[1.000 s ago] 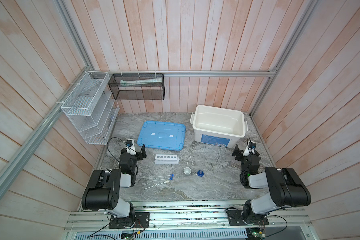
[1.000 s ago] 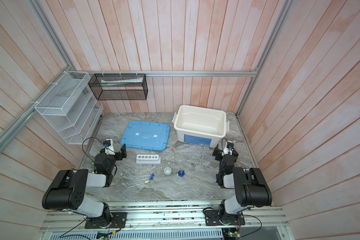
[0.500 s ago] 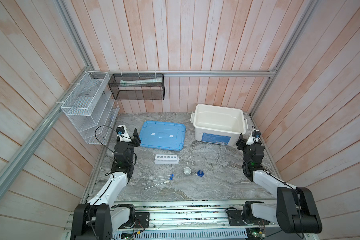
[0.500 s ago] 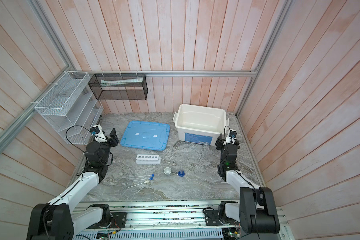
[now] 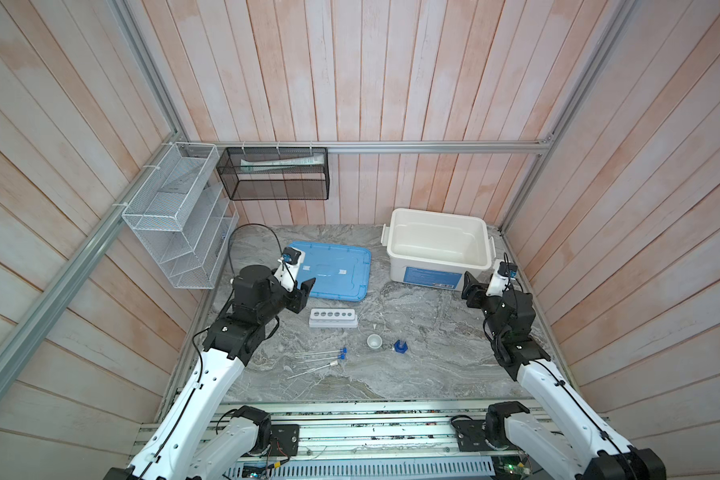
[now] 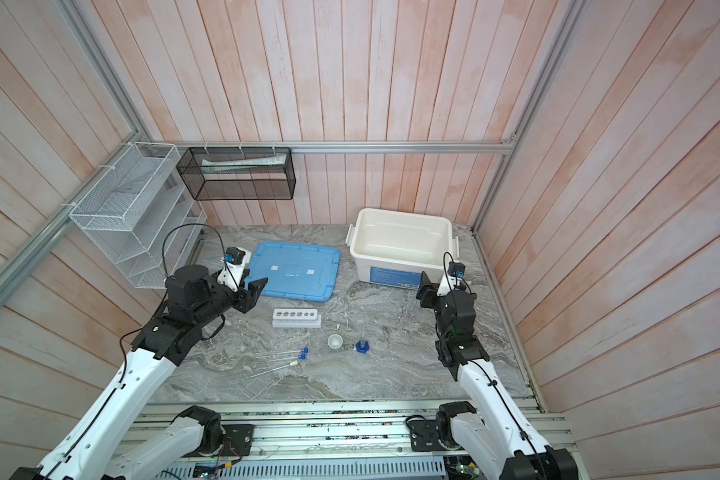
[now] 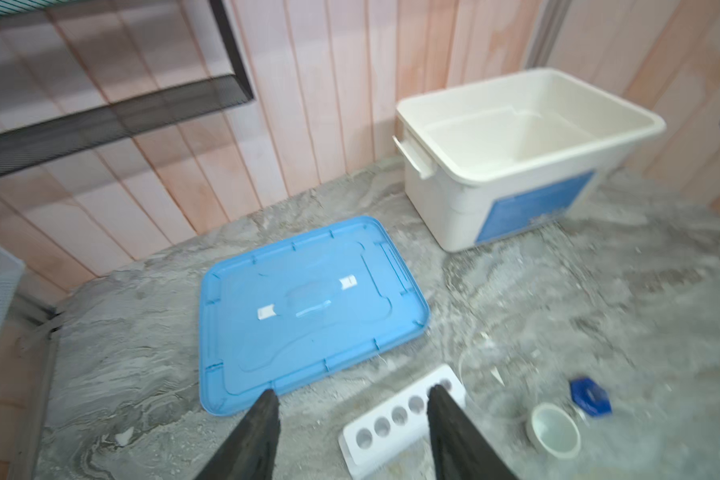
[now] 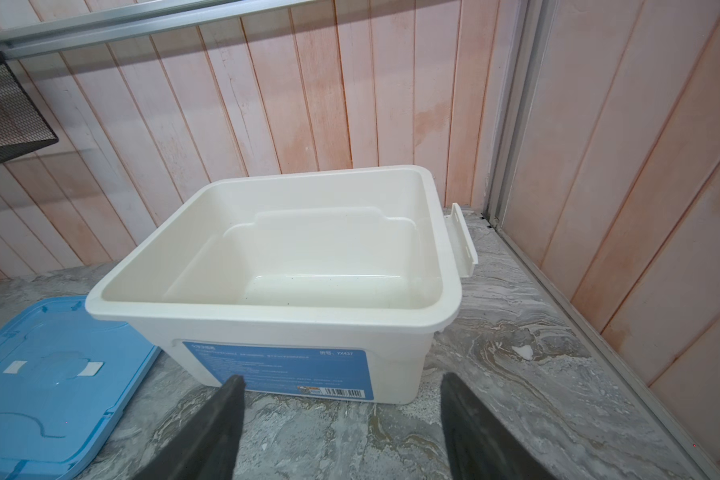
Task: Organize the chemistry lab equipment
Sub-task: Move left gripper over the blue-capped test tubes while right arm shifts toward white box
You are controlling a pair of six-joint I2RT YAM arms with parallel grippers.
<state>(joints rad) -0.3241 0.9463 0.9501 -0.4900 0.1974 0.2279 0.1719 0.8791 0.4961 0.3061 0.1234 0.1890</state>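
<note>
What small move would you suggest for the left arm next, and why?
Probably lower the left gripper toward the test tubes: its jaws are open and empty, the tubes lie loose, and every hole in the rack looks unfilled.

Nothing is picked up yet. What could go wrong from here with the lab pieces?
The three test tubes lie flat and close together, so pinching one may roll its neighbours. The white rack stands unheld; a tilted tube pushed into a hole could shove it. The small dish and blue hexagonal-based piece sit close, so grabbing one may knock the other.
</note>
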